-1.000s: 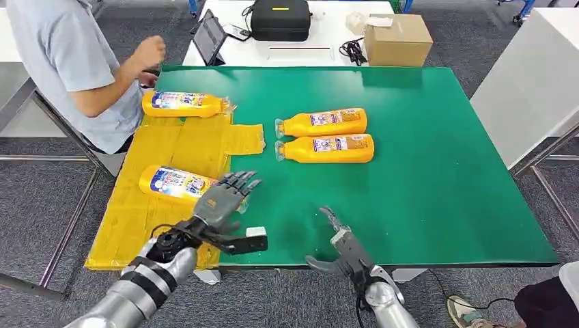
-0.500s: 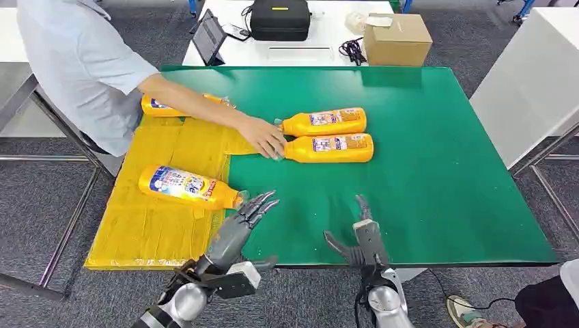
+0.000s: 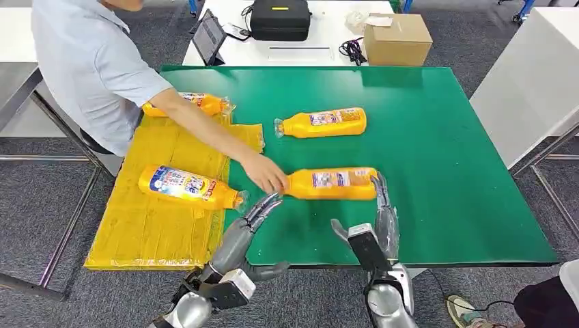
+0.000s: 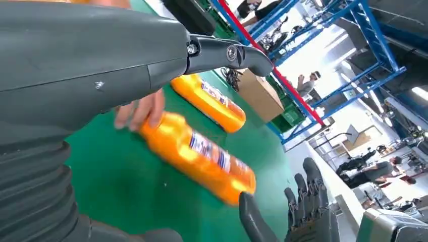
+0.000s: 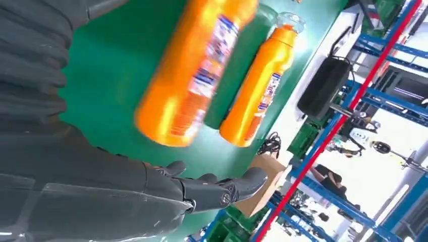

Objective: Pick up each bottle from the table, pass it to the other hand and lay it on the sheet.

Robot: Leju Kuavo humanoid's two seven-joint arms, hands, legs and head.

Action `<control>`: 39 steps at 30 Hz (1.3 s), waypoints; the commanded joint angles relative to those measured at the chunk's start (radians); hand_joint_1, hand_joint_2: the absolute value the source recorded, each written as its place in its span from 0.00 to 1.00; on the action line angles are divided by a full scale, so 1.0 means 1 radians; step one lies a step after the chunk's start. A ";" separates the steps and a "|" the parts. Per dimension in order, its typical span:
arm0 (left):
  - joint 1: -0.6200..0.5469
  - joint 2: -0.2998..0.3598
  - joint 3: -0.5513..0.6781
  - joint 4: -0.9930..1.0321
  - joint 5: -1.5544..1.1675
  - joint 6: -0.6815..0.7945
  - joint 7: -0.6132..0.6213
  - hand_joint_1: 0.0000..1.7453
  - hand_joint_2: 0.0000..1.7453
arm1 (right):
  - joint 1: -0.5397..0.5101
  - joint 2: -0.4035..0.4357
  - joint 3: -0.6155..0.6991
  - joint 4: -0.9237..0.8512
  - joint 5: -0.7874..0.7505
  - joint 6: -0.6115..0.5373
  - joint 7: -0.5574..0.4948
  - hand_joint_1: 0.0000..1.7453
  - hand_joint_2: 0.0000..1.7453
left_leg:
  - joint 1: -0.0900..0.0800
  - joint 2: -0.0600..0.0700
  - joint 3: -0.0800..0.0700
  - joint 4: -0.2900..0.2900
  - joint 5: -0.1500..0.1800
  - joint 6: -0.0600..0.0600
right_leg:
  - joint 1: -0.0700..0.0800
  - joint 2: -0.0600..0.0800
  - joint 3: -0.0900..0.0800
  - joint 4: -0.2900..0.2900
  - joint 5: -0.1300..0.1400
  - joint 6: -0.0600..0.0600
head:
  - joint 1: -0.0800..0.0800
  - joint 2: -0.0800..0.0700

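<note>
- Sheet (image 3: 157, 225), left table edge: two bottles on it, near one (image 3: 186, 186) and far one (image 3: 198, 104).
- Left hand (image 3: 239, 236) empty, fingers spread, has pulled back toward the near edge.
- Person's hand (image 3: 265, 174) has dragged a third bottle (image 3: 331, 184) nearer, toward the near edge.
- Right hand (image 3: 379, 222) empty, fingers apart, has advanced; fingertips now at that bottle's base. Likely next pick.
- Fourth bottle (image 3: 321, 123) unmoved, mid-table.

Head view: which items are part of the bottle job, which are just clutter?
Job:
- near bottle, a person's hand at its cap
- far bottle
- two bottles on sheet
- yellow sheet
- left hand, right hand

Clutter:
- black case
- cardboard box
- tablet
</note>
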 commanded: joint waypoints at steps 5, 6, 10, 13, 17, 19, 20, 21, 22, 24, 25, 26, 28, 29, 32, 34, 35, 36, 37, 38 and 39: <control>-0.005 -0.018 0.009 0.012 0.024 0.014 0.000 0.00 1.00 | -0.019 -0.067 0.049 0.032 0.259 -0.189 0.081 0.00 1.00 | 0.001 0.001 0.002 0.000 -0.001 -0.001 | 0.001 0.001 0.002 -0.001 0.000 -0.002 | 0.000 0.000; 0.001 -0.029 0.015 0.010 0.036 0.018 0.004 0.00 1.00 | -0.023 -0.087 0.050 0.054 0.353 -0.209 0.139 0.00 1.00 | 0.002 0.002 0.003 0.000 -0.002 -0.002 | 0.002 0.001 0.003 -0.001 -0.001 -0.003 | 0.000 0.000; 0.006 -0.049 -0.012 0.013 0.022 0.052 0.031 0.00 1.00 | -0.065 -0.165 0.056 0.207 0.666 -0.260 0.309 0.00 1.00 | 0.001 0.000 0.002 -0.001 -0.001 -0.001 | 0.001 -0.001 0.003 -0.002 0.000 -0.001 | 0.000 0.000; -0.002 -0.051 -0.039 0.018 0.006 0.066 0.046 0.00 1.00 | -0.125 -0.171 0.040 0.328 0.681 -0.261 0.331 0.00 1.00 | 0.001 0.001 0.003 -0.001 -0.001 -0.001 | 0.001 0.000 0.004 -0.002 0.000 -0.002 | 0.000 0.000; -0.014 -0.046 -0.050 0.021 -0.020 0.084 0.086 0.00 1.00 | -0.169 -0.156 0.053 0.416 0.647 -0.179 0.337 0.00 1.00 | 0.001 0.003 0.003 0.000 -0.002 -0.002 | 0.001 0.003 0.004 -0.002 0.001 -0.003 | 0.000 0.000; -0.019 -0.051 -0.046 0.030 -0.008 0.068 0.102 0.00 1.00 | -0.178 -0.162 0.067 0.445 0.659 -0.145 0.359 0.00 1.00 | 0.000 0.002 0.002 -0.001 -0.001 -0.001 | 0.000 0.001 0.002 -0.001 0.000 -0.002 | 0.000 0.000; -0.021 -0.056 -0.043 0.038 -0.002 0.060 0.111 0.00 1.00 | -0.186 -0.164 0.070 0.458 0.657 -0.128 0.367 0.00 1.00 | 0.001 0.002 0.003 0.000 -0.001 -0.002 | 0.001 0.002 0.003 -0.001 0.000 -0.002 | 0.000 0.000; -0.023 -0.059 -0.045 0.044 0.000 0.051 0.121 0.00 1.00 | -0.197 -0.170 0.079 0.476 0.679 -0.111 0.399 0.00 1.00 | 0.001 0.001 0.002 0.000 -0.001 -0.002 | 0.001 0.001 0.003 -0.001 0.000 -0.002 | 0.000 0.000; -0.029 -0.062 -0.050 0.050 -0.001 0.043 0.127 0.00 1.00 | -0.213 -0.179 0.095 0.493 0.703 -0.093 0.414 0.00 1.00 | 0.001 0.002 0.003 0.000 -0.002 -0.002 | 0.002 0.001 0.004 -0.002 0.000 -0.003 | 0.000 0.000; -0.034 -0.070 -0.054 0.056 0.015 0.017 0.150 0.00 1.00 | -0.237 -0.188 0.115 0.514 0.738 -0.078 0.439 0.00 1.00 | 0.001 0.002 0.003 0.000 -0.002 -0.002 | 0.002 0.002 0.004 -0.002 0.000 -0.003 | 0.000 0.000; -0.035 -0.073 -0.060 0.058 0.025 -0.002 0.157 0.00 1.00 | -0.252 -0.199 0.130 0.519 0.753 -0.060 0.445 0.00 1.00 | 0.001 0.002 0.002 0.000 -0.001 -0.001 | 0.001 0.002 0.002 -0.001 0.000 -0.002 | 0.000 0.000; -0.036 -0.073 -0.063 0.058 0.027 -0.008 0.159 0.00 1.00 | -0.259 -0.202 0.136 0.517 0.759 -0.058 0.447 0.00 1.00 | 0.000 0.002 0.001 0.000 -0.001 -0.001 | 0.000 0.002 0.001 -0.001 0.000 -0.001 | 0.000 0.000; -0.037 -0.074 -0.071 0.060 0.027 -0.015 0.161 0.00 1.00 | -0.269 -0.209 0.149 0.508 0.768 -0.038 0.452 0.00 1.00 | 0.001 0.004 0.002 0.000 -0.001 -0.001 | 0.001 0.003 0.002 -0.001 0.000 -0.001 | 0.000 0.000; -0.037 -0.074 -0.075 0.061 0.028 -0.020 0.164 0.00 1.00 | -0.270 -0.213 0.156 0.495 0.767 -0.032 0.448 0.00 1.00 | 0.001 0.005 0.003 0.000 -0.001 -0.001 | 0.001 0.003 0.003 -0.001 0.000 -0.002 | 0.000 0.000; -0.034 -0.075 -0.074 0.064 0.029 -0.026 0.172 0.00 1.00 | -0.263 -0.209 0.175 0.472 0.768 -0.026 0.444 0.00 1.00 | 0.001 0.003 0.002 0.000 -0.001 -0.001 | 0.001 0.001 0.002 -0.001 0.000 -0.002 | 0.000 0.000; -0.033 -0.074 -0.074 0.064 0.026 -0.024 0.173 0.00 1.00 | -0.257 -0.205 0.182 0.464 0.770 -0.028 0.443 0.00 1.00 | 0.001 0.004 0.003 0.000 -0.001 -0.001 | 0.001 0.002 0.003 -0.001 0.000 -0.002 | 0.000 0.000; -0.033 -0.074 -0.074 0.064 0.026 -0.024 0.173 0.00 1.00 | -0.257 -0.205 0.182 0.464 0.770 -0.028 0.443 0.00 1.00 | 0.001 0.004 0.003 0.000 -0.001 -0.002 | 0.002 0.002 0.003 -0.001 0.000 -0.003 | 0.000 0.000; -0.033 -0.074 -0.074 0.064 0.026 -0.024 0.173 0.00 1.00 | -0.257 -0.205 0.182 0.464 0.770 -0.028 0.443 0.00 1.00 | 0.000 0.004 0.003 0.000 -0.001 -0.002 | 0.001 0.001 0.003 -0.001 0.000 -0.002 | 0.000 0.000; -0.033 -0.074 -0.074 0.064 0.026 -0.024 0.173 0.00 1.00 | -0.257 -0.205 0.182 0.464 0.770 -0.028 0.443 0.00 1.00 | 0.001 0.004 0.004 0.000 -0.001 -0.002 | 0.001 0.002 0.004 -0.001 0.000 -0.003 | 0.000 0.000; -0.033 -0.074 -0.074 0.064 0.026 -0.024 0.173 0.00 1.00 | -0.257 -0.205 0.182 0.464 0.770 -0.028 0.443 0.00 1.00 | 0.001 0.004 0.003 0.000 -0.001 -0.002 | 0.001 0.001 0.003 -0.001 0.000 -0.002 | 0.000 0.000; -0.033 -0.074 -0.074 0.064 0.026 -0.024 0.173 0.00 1.00 | -0.257 -0.205 0.182 0.464 0.770 -0.028 0.443 0.00 1.00 | 0.001 0.004 0.005 0.000 -0.001 -0.002 | 0.002 0.002 0.004 -0.002 0.000 -0.003 | 0.000 0.000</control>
